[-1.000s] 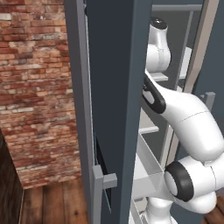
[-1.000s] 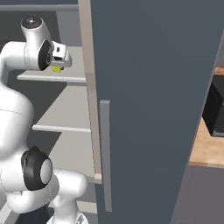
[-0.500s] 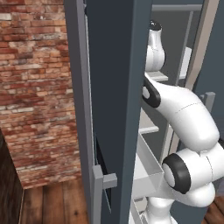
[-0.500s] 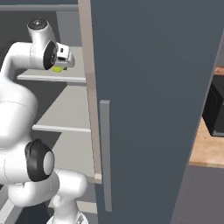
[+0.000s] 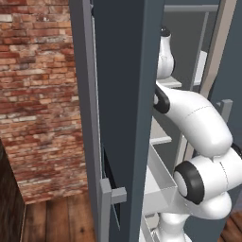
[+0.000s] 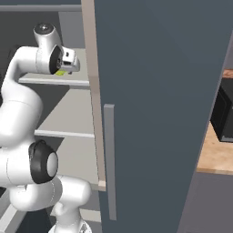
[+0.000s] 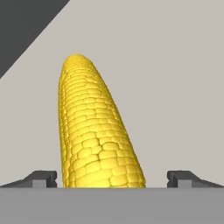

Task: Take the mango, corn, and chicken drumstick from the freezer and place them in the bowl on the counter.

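Inside the freezer (image 6: pixel 154 91), on a light grey upper shelf (image 6: pixel 50 81), the corn (image 7: pixel 94 131) lies flat; hand view shows the yellow cob running lengthwise away from the camera, rounded far end up in the picture, near end cut off by the bottom. Tool (image 7: pixel 111 178) spread wide, one dark fingertip (image 7: pixel 41 178) left of the cob, the other right of it, both clear of the kernels, so the cob sits between the jaws but is not gripped. Shelf surface around the cob is plain pale grey; dark wedge at the upper left of the hand view is the freezer's dark interior past the shelf edge.

Right base view: white arm reaches up and into the open freezer, wrist bent over the upper shelf, a small yellow-green bit of corn (image 6: pixel 60 73) just under the hand. Slate-grey freezer door (image 6: pixel 159 136) with its long grey bar handle (image 6: pixel 109 159) covers most of the right half. Lower shelf (image 6: pixel 63 133) is beneath the upper one. Far right, a strip of the tan wood-grain table (image 6: pixel 217 157) with the corner of a black toaster oven (image 6: pixel 225 113) on it.

Left base view: arm goes in past the edge of the other slate-grey door (image 5: pixel 120 94); a white box drawer (image 5: pixel 158 186) is pulled out low by the arm's elbow. Brick wall (image 5: pixel 38 94) at left, wood floor (image 5: pixel 52 220) below it.
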Controlling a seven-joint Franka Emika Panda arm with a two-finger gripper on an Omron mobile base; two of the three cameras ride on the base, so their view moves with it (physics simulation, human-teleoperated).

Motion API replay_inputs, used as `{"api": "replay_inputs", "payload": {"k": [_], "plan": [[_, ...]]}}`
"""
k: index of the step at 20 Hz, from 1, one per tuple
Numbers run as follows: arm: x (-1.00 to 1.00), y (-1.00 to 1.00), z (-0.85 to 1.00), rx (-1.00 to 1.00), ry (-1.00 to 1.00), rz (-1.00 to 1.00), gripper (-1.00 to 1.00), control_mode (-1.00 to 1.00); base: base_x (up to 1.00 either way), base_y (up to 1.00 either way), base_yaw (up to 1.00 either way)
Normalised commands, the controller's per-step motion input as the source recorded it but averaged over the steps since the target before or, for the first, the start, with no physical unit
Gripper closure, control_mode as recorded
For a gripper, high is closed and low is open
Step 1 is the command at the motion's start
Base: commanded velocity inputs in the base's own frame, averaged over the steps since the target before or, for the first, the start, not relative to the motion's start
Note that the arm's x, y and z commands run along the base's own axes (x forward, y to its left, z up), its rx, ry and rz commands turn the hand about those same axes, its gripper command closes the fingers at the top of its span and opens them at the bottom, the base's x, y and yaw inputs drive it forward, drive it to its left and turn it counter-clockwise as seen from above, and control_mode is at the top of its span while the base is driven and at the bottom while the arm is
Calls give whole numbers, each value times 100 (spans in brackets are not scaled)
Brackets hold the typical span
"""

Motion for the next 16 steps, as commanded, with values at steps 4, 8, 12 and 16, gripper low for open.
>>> {"api": "replay_inputs", "payload": {"k": [4,8,12,16], "plan": [[11,0,-16,0,0,0,-100,-100,0,0,0],[12,3,-18,0,0,0,100,-100,0,0,0],[10,4,-6,0,0,0,100,-100,0,0,0],[0,8,-10,0,0,1,100,-100,0,0,0]]}}
